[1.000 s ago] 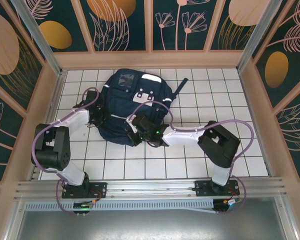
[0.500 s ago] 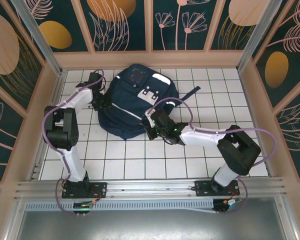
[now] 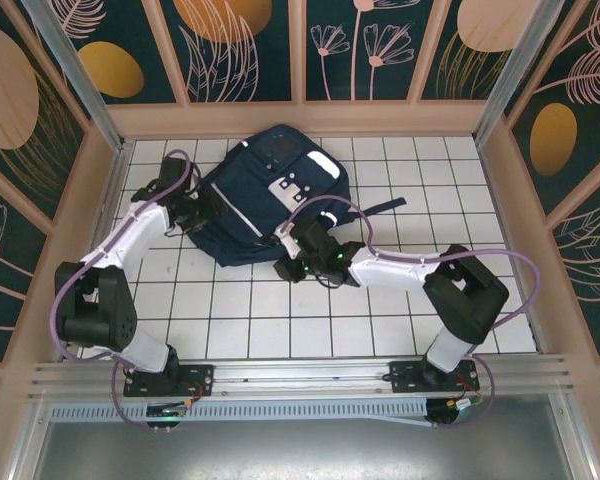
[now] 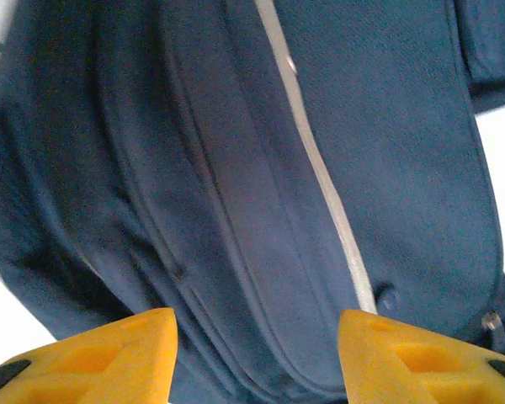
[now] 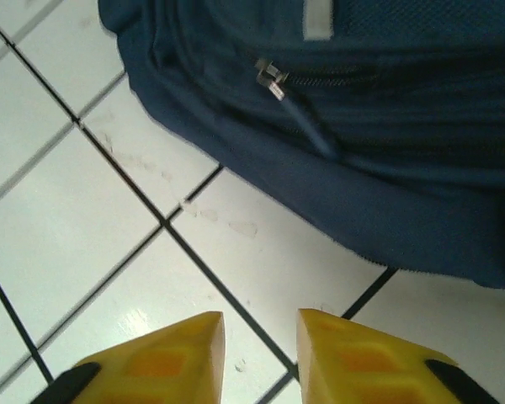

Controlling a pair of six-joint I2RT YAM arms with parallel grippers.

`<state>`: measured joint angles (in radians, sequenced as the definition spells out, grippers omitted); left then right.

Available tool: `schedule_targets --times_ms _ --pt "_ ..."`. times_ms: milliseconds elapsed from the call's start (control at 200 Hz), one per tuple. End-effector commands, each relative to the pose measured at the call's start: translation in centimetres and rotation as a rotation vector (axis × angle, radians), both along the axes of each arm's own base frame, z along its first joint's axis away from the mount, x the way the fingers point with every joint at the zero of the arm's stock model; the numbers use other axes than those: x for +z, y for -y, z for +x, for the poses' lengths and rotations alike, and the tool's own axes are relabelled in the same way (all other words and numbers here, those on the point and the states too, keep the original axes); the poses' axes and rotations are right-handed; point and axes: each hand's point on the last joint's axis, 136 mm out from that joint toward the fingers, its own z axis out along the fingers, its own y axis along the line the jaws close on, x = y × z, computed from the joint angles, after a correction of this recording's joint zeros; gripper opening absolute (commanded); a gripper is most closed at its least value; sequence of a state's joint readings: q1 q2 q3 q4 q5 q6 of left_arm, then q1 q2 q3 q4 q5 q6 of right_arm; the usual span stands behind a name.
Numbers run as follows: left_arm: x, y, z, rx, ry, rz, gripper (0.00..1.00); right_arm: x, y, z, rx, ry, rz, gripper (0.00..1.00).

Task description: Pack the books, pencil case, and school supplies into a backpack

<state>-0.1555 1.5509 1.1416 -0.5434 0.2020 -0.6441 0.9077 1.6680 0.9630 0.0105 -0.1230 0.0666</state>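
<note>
Top external: navy backpack (image 3: pixel 270 190) is laid flat at the far middle of the white tiled table (image 3: pixel 430 180).
Left gripper (image 4: pixel 254 337) is seen parted wide against the backpack's side, nothing clasped. Right gripper (image 5: pixel 259 328) is seen narrowly parted over bare tile beside the backpack's edge, nothing clasped; a zip pull (image 5: pixel 271 74) is noted there.

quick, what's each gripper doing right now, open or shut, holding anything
left gripper: open, empty, facing the backpack
right gripper: open, empty
</note>
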Motion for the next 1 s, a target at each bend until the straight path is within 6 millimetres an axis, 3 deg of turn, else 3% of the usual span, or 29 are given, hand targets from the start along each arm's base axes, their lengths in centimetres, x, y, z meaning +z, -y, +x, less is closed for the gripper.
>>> schedule_targets --times_ms 0,165,420,510,626,701,781,806,996 --pt "-1.8 1.5 -0.1 0.054 -0.039 -0.068 0.53 2.1 -1.6 1.9 0.081 0.016 0.078 0.40" --pt "-2.3 2.3 1.2 0.130 -0.004 -0.113 0.54 1.1 -3.2 3.0 0.173 0.040 0.044 0.44" --pt "-5.8 2.1 1.9 0.191 -0.056 -0.106 0.53 -2.1 -4.1 4.9 0.172 0.036 -0.032 0.49" --pt "-5.7 1.7 2.6 0.198 -0.041 -0.075 0.44 -2.8 -4.2 5.4 0.162 0.040 -0.051 0.49" --pt "-5.9 1.8 3.0 0.168 -0.050 -0.054 0.13 -2.6 -4.3 6.0 0.151 0.058 -0.060 0.47" --pt "-5.2 2.1 3.1 0.147 -0.038 -0.061 0.00 -2.2 -4.4 6.3 0.147 0.072 -0.057 0.46" --pt "-5.0 2.2 2.9 0.135 -0.041 -0.069 0.00 -2.0 -4.7 6.6 0.148 0.087 -0.053 0.47" --pt "-3.9 2.3 2.9 0.130 -0.015 -0.082 0.00 -2.0 -4.8 6.7 0.149 0.088 -0.051 0.47" --pt "-3.6 3.2 2.3 0.103 -0.032 -0.127 0.00 -2.7 -5.4 7.4 0.130 0.117 -0.073 0.49"
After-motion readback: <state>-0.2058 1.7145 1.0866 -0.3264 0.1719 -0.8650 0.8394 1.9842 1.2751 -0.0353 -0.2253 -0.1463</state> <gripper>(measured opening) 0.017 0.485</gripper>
